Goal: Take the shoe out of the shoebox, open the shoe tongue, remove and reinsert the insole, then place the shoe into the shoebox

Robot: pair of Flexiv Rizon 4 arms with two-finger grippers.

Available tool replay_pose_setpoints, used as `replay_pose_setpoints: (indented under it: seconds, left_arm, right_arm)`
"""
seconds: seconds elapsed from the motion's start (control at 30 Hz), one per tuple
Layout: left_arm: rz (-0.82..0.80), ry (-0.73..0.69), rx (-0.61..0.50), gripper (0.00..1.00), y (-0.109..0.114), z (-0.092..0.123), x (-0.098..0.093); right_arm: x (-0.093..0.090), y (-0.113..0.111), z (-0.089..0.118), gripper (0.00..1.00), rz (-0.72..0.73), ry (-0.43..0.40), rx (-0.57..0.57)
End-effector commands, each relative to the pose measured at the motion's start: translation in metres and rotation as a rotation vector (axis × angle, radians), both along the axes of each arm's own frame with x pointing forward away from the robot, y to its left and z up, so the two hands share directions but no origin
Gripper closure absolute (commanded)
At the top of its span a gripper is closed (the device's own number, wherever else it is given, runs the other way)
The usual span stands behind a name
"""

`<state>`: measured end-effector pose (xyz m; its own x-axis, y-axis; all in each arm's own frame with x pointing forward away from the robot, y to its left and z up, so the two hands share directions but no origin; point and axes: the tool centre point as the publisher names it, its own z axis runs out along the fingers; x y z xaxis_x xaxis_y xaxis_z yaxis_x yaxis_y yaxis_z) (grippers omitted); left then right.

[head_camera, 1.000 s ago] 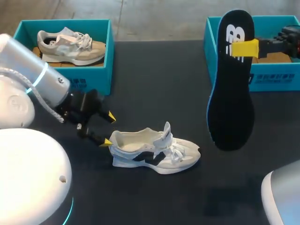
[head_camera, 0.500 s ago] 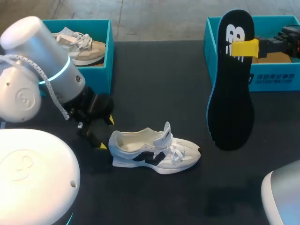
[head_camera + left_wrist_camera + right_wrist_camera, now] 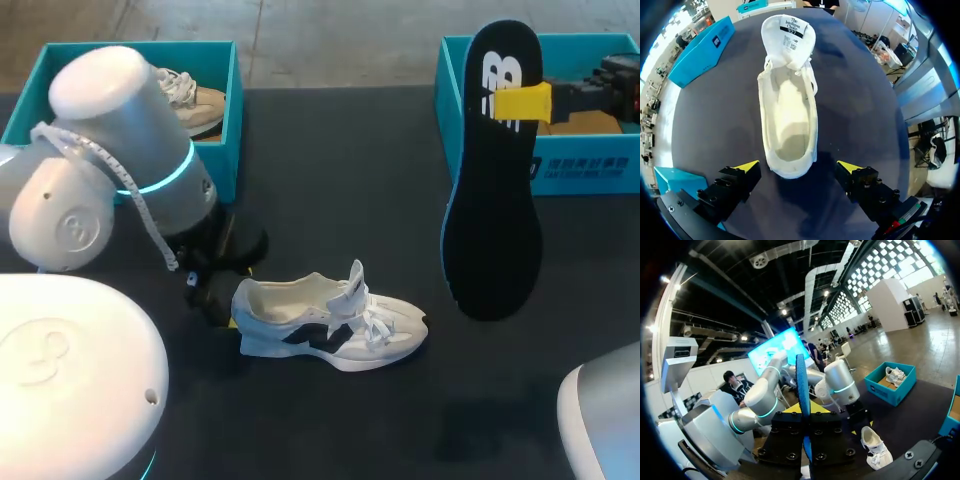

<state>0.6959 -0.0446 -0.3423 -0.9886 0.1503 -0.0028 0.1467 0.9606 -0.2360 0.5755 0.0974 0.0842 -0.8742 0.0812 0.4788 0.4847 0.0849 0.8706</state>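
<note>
The shoe (image 3: 330, 325) stands on its sole near the middle of the counter (image 3: 340, 170), a little toward the front edge. It is out of its box, with the tongue pulled upright and the inside bare, so the first three steps look done. The insole (image 3: 492, 200) hangs toe-down in the air over the counter's right part. The right pincer (image 3: 522, 103) is clenched on it near its heel end, in front of the shoebox (image 3: 590, 172) at the far right corner. The left pincer (image 3: 798, 166) is released, with a finger on each side of the shoe's heel, neither touching it. What is left, as I judge it, is to slide the insole back in and set the shoe into the shoebox. A second box (image 3: 215, 160) at the far left corner holds another shoe (image 3: 195, 100).
</note>
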Motion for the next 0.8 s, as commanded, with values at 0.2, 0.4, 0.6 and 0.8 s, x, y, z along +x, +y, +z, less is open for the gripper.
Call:
replay_pose_setpoints:
  seconds: [0.2, 0.4, 0.6, 0.8]
  left_arm:
    - [-0.005, -0.004, 0.067, 0.0, -0.011, 0.0, 0.005]
    - [0.05, -0.018, 0.024, 0.0, -0.025, 0.014, 0.015]
    - [0.06, -0.04, 0.011, 0.0, -0.044, 0.023, 0.028]
    - [0.073, -0.045, 0.02, 0.0, -0.065, 0.014, 0.043]
  right_arm:
    - [0.003, 0.002, 0.001, 1.0, 0.004, 0.003, -0.005]
    - [0.003, 0.002, 0.001, 1.0, 0.004, 0.003, -0.005]
    - [0.003, 0.002, 0.001, 1.0, 0.004, 0.003, -0.005]
    - [0.003, 0.002, 0.001, 1.0, 0.004, 0.003, -0.005]
